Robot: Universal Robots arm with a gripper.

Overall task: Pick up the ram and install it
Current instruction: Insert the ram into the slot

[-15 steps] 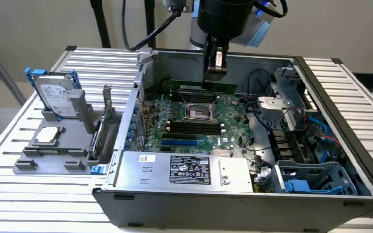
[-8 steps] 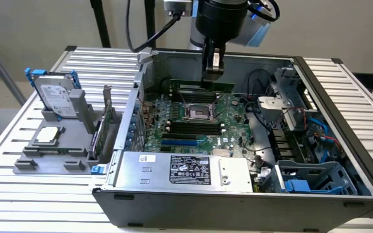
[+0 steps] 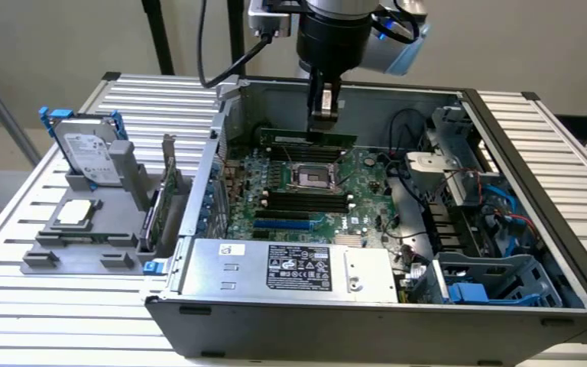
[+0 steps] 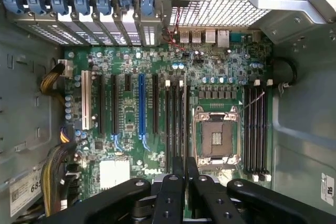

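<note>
One gripper [image 3: 321, 126] hangs above the motherboard [image 3: 273, 180] inside the open case [image 3: 538, 145], seen from outside. It pinches the ram [image 3: 283, 138], held level. Wrist view: the fingers [image 4: 170, 192] are pressed close together above the memory slots [image 4: 176, 124].
</note>
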